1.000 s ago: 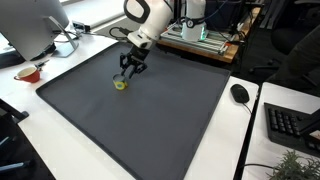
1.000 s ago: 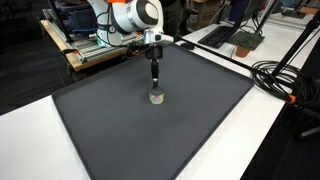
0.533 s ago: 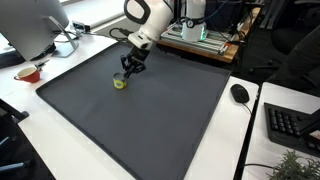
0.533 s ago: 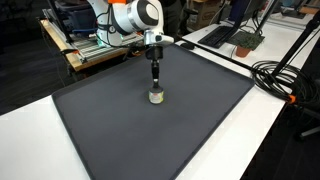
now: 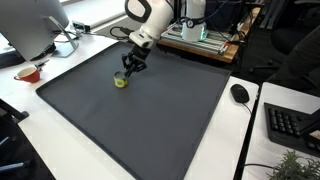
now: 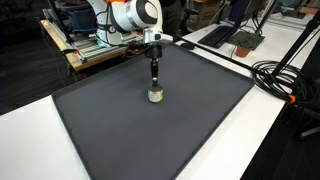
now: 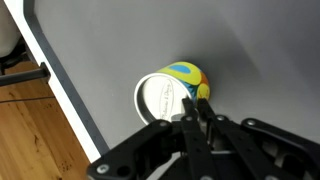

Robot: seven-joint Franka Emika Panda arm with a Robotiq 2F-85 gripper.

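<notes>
The gripper (image 7: pixel 197 112) is pinching the rim of a small round cup (image 7: pixel 162 95) (glossy yellow and blue outside, pale inside), its black jaws sitting closed on that thin edge; the cup is standing upright on a matte dark-grey mat (image 6: pixel 200 120)

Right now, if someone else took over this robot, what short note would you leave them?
Jaws: drawn close together at the rim of the can, which is small, yellow and blue; whether they pinch it cannot be told.
Can: upright on the dark mat, right below the arm in both exterior views.
Done: the jaws are at the can.
Left: the can is not yet lifted; it rests on the mat.
</notes>
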